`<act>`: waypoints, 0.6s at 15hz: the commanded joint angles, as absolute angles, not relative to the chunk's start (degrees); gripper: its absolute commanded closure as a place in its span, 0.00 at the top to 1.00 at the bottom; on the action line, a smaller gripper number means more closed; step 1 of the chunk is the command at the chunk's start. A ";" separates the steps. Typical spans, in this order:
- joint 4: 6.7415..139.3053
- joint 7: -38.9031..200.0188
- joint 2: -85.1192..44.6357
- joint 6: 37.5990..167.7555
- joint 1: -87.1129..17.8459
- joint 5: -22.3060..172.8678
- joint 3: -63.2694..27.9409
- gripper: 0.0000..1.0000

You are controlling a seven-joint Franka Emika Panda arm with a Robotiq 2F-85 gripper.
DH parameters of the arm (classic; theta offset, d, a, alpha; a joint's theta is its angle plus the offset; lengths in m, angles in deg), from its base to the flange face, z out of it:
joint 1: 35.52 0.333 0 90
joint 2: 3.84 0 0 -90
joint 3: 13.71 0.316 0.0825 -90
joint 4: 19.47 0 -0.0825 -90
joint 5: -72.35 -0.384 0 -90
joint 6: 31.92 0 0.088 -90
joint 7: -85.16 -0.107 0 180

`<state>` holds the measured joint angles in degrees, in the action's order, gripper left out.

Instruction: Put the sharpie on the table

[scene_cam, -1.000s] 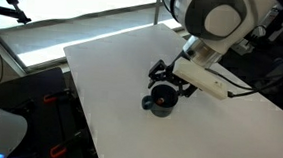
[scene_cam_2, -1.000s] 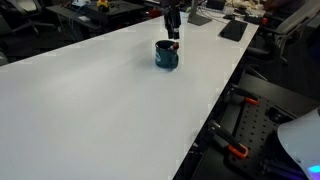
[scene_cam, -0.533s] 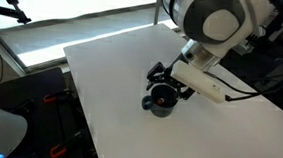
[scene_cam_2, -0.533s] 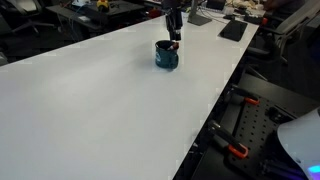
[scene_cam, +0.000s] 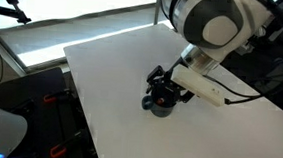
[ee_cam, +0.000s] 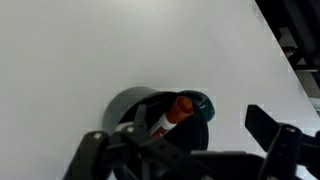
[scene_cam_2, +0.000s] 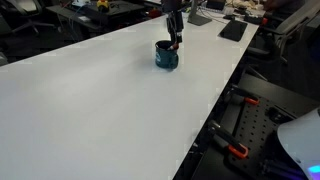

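right up close in the wrist view, here's the sharpie (ee_cam: 170,117): white barrel, orange-red cap, tilted rather than upright. it sits inside the mug (ee_cam: 128,105), cap over the opening, and the other end runs out of sight behind dark claw parts.

now the claw (ee_cam: 172,128): spread wide, released, nothing clamped. one of its fingers (ee_cam: 272,132) shows over the mug's opening, the other out to the right of the mug, and the sharpie lies in the gap between them. whether any part actually touches the barrel, i can't tell from here.

pulling back, in an exterior view the claw (scene_cam: 163,83) hangs straight over the dark mug (scene_cam: 161,104), tips down at the rim, with the big white arm (scene_cam: 221,19) bent in above it. in both exterior views the mug stands on the table (scene_cam: 107,77), plain smooth white and far bigger than the mug. from the long way down that table (scene_cam_2: 90,100), mug (scene_cam_2: 166,57) and claw (scene_cam_2: 175,40) sit toward the far end.
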<state>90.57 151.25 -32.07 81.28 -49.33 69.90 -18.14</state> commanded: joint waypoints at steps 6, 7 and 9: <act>90.15 150.72 -32.33 81.50 -49.73 70.89 -17.73 0.72; 90.15 150.89 -32.30 81.55 -49.79 70.83 -17.69 0.64; 90.08 150.82 -32.33 81.52 -49.80 70.73 -17.68 0.46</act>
<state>90.40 151.25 -32.29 81.28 -49.36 69.90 -18.14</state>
